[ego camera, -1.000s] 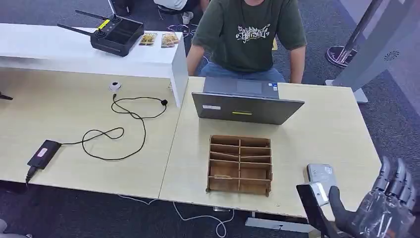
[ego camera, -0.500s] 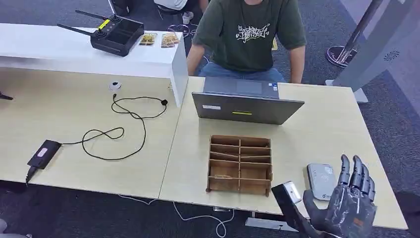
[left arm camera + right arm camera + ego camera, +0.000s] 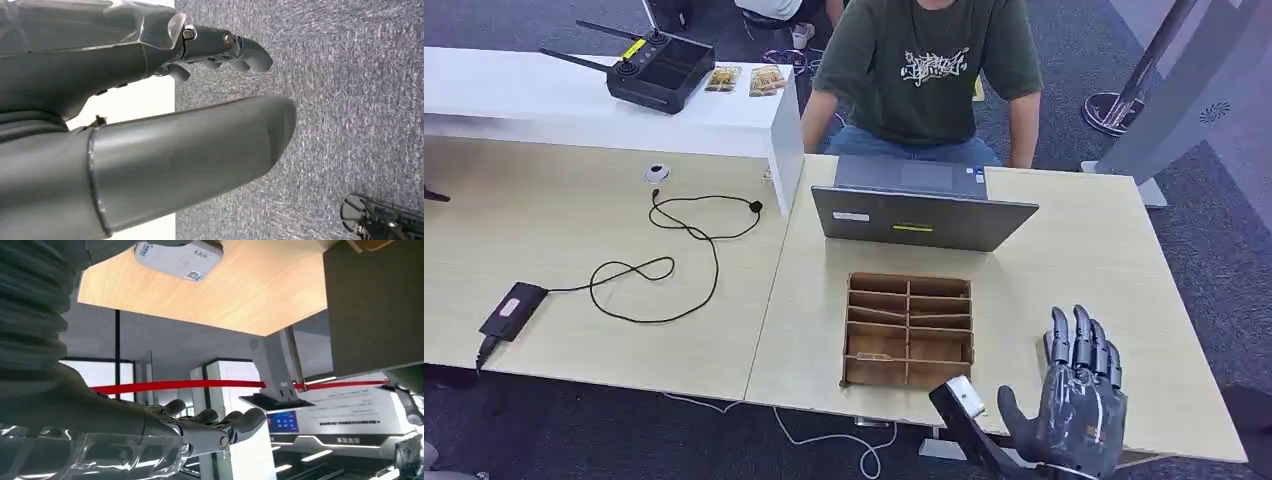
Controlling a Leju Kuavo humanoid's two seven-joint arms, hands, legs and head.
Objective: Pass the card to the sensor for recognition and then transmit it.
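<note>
so right hand [image 3: 1069, 405] is up over the near right corner of the table [image 3: 1084, 250], just right of the wooden divider box [image 3: 909, 330]. fingers [image 3: 1079, 340] straight and close together, pointing away from the robot, thumb stuck out sideways toward the box. palm side isn't visible from the head view

card: can't confirm it. a dark flat strip with a pale end [image 3: 962, 400] juts out just beside the thumb, off the front edge of the table. can't tell if that's the card or part of the arm, nor if the thumb is pinching it. so grip state on the right hand: cannot tell

sensor [image 3: 177, 257] shows in the right wrist view as a small white box with a printed label, lying flat on the wood, apart from the fingertips [image 3: 245, 420]. a big grey flat panel [image 3: 375, 305] sits close in that same view, can't tell what it is

left hand [image 3: 125, 65] hangs over grey carpet, fingers [image 3: 235, 47] lightly curved, thumb [image 3: 200, 150] straight, clear gap between them, nothing in it

rest of the scene: grey laptop [image 3: 921, 215] behind the divider box, back of the lid facing the robot. person in a dark green t-shirt [image 3: 924, 60] seated behind it. left table has a looped black cable [image 3: 674, 265] running to a black adapter [image 3: 512, 308]. black remote controller [image 3: 659, 68] with antennas on the white shelf [image 3: 574, 105]
</note>
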